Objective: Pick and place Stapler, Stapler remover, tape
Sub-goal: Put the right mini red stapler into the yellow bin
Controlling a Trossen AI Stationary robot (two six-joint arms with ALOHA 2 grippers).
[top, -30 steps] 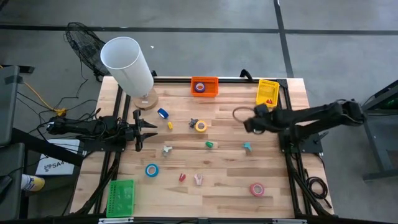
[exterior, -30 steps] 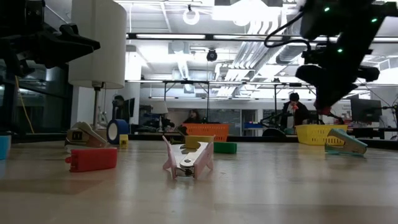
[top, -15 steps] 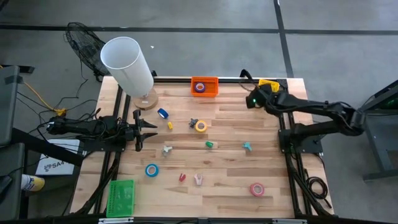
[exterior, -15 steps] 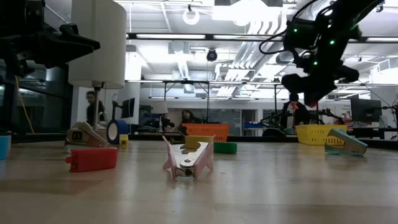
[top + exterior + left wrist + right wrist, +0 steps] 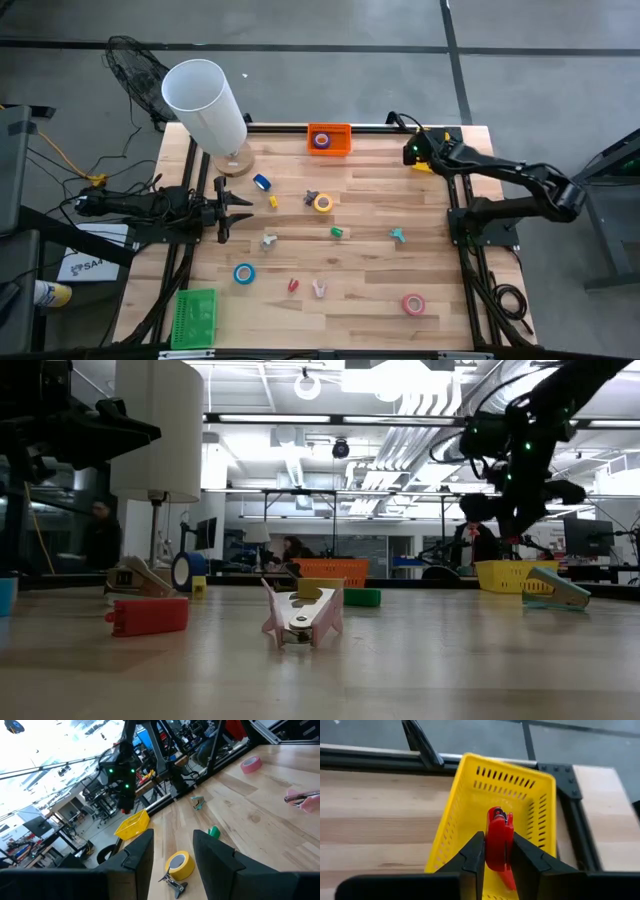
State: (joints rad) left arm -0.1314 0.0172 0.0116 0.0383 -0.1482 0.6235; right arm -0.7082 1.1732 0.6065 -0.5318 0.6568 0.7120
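Change since earlier: right arm has swung from mid-surface toward the far right corner, and its end effector now hangs over the yellow basket; left arm has not moved.
Step in hand: judged to be the drop of a red stapler into the yellow basket.
Doing it well: keep the stapler centred over the basket's open inside, well within its walls, lower it close to the floor of the basket, then part the fingers so it cannot bounce out or snag on the rim.
Right end effector: fingers nearly closed, clamped on either side of the red stapler, which stands upright between them above the basket.
Left end effector: waits at the left edge of the surface, fingers partly apart, holding nothing.
Tape: 1 yellow roll near the middle of the surface, 2 blue rolls, one toward the far left and one toward the near left, 1 pink roll toward the near right; all lie untouched.
Orange basket: at the far edge, with something round inside.
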